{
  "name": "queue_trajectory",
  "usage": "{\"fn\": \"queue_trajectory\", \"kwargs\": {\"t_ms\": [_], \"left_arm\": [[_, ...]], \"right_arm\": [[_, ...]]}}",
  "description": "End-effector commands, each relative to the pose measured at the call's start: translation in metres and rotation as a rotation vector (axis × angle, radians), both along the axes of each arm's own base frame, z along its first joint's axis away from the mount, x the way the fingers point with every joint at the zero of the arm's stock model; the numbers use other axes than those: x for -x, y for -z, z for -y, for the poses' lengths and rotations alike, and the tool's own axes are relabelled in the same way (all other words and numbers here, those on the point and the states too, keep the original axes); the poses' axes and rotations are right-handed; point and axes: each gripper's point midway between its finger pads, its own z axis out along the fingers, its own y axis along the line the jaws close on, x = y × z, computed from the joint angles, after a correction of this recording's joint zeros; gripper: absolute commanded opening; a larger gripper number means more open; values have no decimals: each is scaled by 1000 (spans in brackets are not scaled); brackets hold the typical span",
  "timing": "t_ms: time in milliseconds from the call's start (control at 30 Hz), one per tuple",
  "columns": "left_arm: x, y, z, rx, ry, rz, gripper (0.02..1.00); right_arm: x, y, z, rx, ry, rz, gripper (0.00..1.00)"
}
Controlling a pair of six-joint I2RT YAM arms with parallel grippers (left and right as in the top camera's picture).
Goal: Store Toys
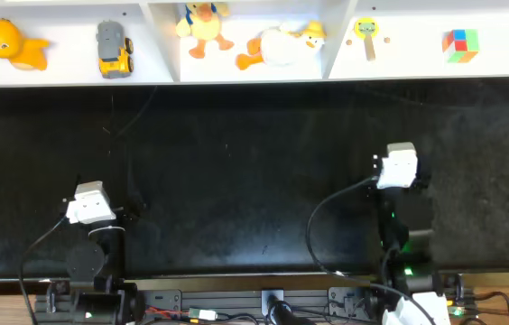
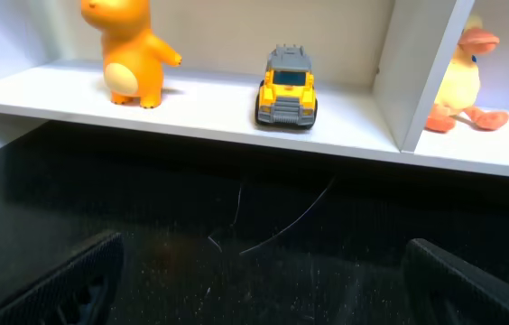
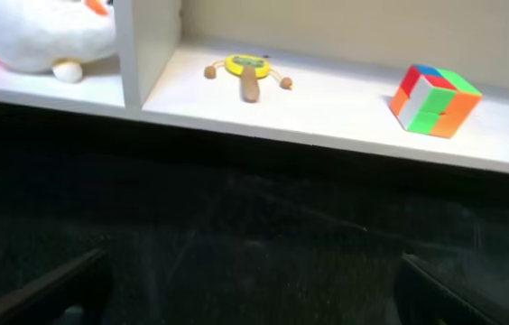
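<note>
Black mat (image 1: 236, 181) over the worktop, cables (image 1: 175, 313) at its edge

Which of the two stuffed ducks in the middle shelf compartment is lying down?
The white duck, sprawled sideways with its feet out to one side. The yellow duck next to it sits upright.

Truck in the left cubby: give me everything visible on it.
The truck is a small toy, yellow bodied with a grey roof, grey grille and bumper, and dark wheels; it looks like plastic. It stands upright on its wheels on the white shelf, in the left compartment, grille end facing the table. The orange figure stands apart on one side, the divider on the other. Only the shelf floor touches it.
</note>
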Motion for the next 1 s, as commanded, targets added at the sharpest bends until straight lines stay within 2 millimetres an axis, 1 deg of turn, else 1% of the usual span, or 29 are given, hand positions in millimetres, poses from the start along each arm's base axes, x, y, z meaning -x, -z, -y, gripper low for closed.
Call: {"fn": "queue_trajectory", "kwargs": {"t_ms": [33, 100, 167, 233, 300, 333, 567, 733, 800, 867, 1000], "left_arm": [[1, -1, -3, -22, -16, 5, 998], [1, -1, -3, -22, -16, 5, 998], [1, -1, -3, -22, -16, 5, 998], [1, -1, -3, -22, -16, 5, 998], [1, -1, -3, -22, -16, 5, 998], [1, -1, -3, -22, -16, 5, 996], [1, -1, -3, -22, -16, 5, 998], [1, -1, -3, -22, -16, 5, 998], [1, -1, -3, -22, -16, 5, 998], [1, -1, -3, -22, -16, 5, 998], [1, -1, -3, -22, -16, 5, 998]], "right_arm": [[9, 8, -2, -55, 0, 27, 998], [13, 13, -4, -60, -17, 32, 996], [18, 22, -13, -71, -67, 30, 996], [24, 39, -17, -74, -95, -30, 996], [33, 57, -16, -70, -92, -111, 993], [34, 58, -17, -71, -96, -117, 996], [33, 45, -17, -74, -98, -57, 996], [33, 45, -17, -74, -98, -59, 996], [33, 43, -12, -75, -76, -48, 996], [32, 35, -4, -77, -50, -15, 996], [33, 22, 0, -78, -35, 43, 993]]}}
